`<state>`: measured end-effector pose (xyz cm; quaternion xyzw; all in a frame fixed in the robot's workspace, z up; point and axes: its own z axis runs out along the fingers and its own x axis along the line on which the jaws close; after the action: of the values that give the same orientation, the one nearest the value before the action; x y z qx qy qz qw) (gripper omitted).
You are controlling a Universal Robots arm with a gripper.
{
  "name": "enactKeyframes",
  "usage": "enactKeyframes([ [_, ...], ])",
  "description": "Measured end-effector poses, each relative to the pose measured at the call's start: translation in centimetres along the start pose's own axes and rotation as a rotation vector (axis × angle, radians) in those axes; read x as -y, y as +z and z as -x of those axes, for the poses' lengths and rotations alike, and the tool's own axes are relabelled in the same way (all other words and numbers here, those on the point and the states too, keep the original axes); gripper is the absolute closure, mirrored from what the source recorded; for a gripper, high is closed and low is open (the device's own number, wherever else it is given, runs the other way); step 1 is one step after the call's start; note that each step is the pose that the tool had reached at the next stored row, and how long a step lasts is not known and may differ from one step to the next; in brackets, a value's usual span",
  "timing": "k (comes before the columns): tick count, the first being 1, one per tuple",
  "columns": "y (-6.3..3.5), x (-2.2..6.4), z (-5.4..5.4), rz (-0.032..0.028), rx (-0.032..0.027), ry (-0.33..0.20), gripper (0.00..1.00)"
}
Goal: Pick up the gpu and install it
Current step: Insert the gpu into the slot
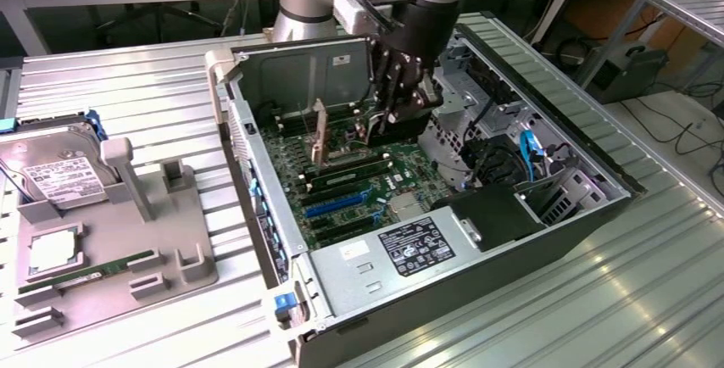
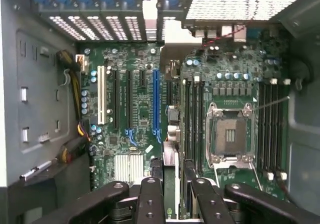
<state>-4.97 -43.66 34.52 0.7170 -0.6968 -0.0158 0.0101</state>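
Inside the open computer case (image 1: 588, 215), my gripper (image 1: 392, 118) reaches down over the motherboard (image 1: 351, 190). It is shut on the gpu (image 1: 320, 135), a thin dark card held on edge with its silver bracket toward the exterior view's left. In the wrist view the gpu (image 2: 170, 159) runs edge-on between the black fingers (image 2: 150, 199) of the gripper (image 2: 170, 196). It lies alongside the long blue slot (image 2: 155, 101) and the black expansion slots. Whether the card's lower edge touches a slot I cannot tell.
A grey fixture (image 1: 169, 249) at the exterior view's left holds a silver hard drive (image 1: 57, 173), a green memory stick (image 1: 85, 275) and a chip (image 1: 51, 249). In the case are the labelled power supply (image 1: 419, 245), the empty processor socket (image 2: 230, 134), cables (image 1: 526, 152) and the drive cage.
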Motion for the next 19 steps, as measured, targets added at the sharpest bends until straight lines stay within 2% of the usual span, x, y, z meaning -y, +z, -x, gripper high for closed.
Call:
enactKeyframes([
  [4, 0.72, -0.27, 0.0, 0.0005, -0.0016, -0.041, 0.74],
  [8, 1.82, -1.65, -0.2, 0.0005, -0.0016, -0.041, 0.74],
  [12, 2.48, -2.96, -0.3, 0.0006, -0.0016, -0.041, 0.74],
  [13, 2.95, -3.79, -0.3, 0.0015, -0.0015, -0.041, 0.74],
  [16, 3.36, -4.45, -0.4, 0.0046, -0.0016, -0.041, 0.74],
  [19, 3.69, -4.64, -0.8, 0.0118, -0.0010, -0.041, 0.74],
])
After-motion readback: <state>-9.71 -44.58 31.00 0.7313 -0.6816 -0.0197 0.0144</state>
